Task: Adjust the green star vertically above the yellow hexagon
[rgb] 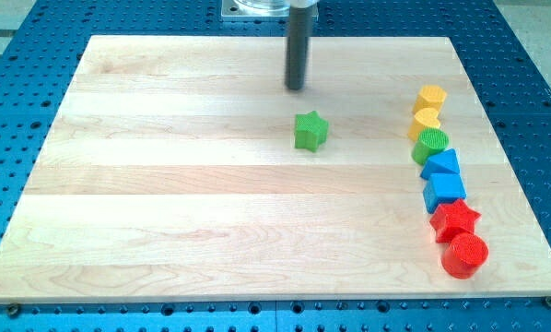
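star mid-board, my tip just above it, block column at view's right

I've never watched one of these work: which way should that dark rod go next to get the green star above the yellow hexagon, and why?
Probably my tip should first swing round to the view's left of the green star. It now sits just above the star, apart from it, while the yellow hexagon lies far to the view's right, topping the column of blocks. Pushing from the left would slide the star rightward.

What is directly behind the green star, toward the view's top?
Behind the green star stands my tip, apart from it, on the wooden board. The rod hides a little board behind it.
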Robot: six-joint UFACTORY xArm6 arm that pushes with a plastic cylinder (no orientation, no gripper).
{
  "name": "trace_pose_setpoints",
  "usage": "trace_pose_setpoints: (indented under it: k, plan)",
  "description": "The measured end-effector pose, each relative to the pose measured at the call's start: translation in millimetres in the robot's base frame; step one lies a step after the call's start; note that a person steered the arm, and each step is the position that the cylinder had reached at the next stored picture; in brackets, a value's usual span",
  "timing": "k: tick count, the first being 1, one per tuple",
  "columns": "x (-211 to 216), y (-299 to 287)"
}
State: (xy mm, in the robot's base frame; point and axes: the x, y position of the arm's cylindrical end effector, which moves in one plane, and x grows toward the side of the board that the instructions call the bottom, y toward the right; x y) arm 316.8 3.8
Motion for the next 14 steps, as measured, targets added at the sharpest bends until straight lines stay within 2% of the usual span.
trace_pose_setpoints:
  k: [1,2,3,4,5,7,8,10,11,12,13,14]
  plan:
    - [72.0,-0.9]
    - [95.5,42.2]
    - [99.8,19.7]
    - [142.9,0.9]
    - [129.4,59.7]
    - [31.9,74.4]
    - [27.8,83.7]
    - [102.7,79.1]
    - [93.1,96.1]
    - [44.3,142.8]
    - [16.7,168.8]
    - [7.1,166.2]
